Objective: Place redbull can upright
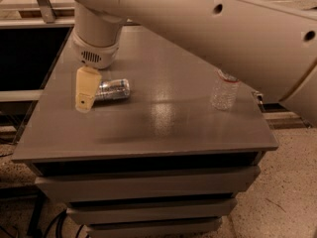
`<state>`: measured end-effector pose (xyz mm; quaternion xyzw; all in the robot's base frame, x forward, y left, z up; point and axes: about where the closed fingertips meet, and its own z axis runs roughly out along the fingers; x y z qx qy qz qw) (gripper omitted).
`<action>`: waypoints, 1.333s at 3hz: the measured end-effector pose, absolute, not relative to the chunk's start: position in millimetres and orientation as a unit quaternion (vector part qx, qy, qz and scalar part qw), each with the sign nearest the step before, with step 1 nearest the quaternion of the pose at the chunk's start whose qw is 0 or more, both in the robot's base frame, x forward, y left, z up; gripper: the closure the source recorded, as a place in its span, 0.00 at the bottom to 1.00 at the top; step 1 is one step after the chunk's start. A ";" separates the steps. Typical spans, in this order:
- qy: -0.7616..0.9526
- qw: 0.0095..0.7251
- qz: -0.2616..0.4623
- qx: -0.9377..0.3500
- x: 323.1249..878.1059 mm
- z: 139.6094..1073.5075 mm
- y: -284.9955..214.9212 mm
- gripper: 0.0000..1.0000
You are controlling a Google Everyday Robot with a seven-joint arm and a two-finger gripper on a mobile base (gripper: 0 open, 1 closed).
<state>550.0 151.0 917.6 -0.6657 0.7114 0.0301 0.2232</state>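
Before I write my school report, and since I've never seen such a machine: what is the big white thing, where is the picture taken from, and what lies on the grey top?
The big white shape is a robot arm that reaches in from the upper right. At its end is a pincer, the beige part hanging low over the left side of the grey table. There is only one camera view. It looks down on the table from above, and where the camera is mounted is not known. Two things are on the table. A slim silver and blue redbull can lies on its side, right next to the pincer. A clear plastic bottle stands upright far over on the right. The picture does not show whether the pincer grips the can. The job is to stand that can upright, which is not yet done.
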 end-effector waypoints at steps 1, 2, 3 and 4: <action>0.706 0.223 0.040 -0.671 548.5 910.3 163.4 0.00; 0.700 0.223 0.051 -0.676 548.4 903.4 176.3 0.00; 0.695 0.221 0.063 -0.681 548.3 894.8 187.1 0.00; 0.693 0.219 0.075 -0.683 548.1 885.5 195.5 0.00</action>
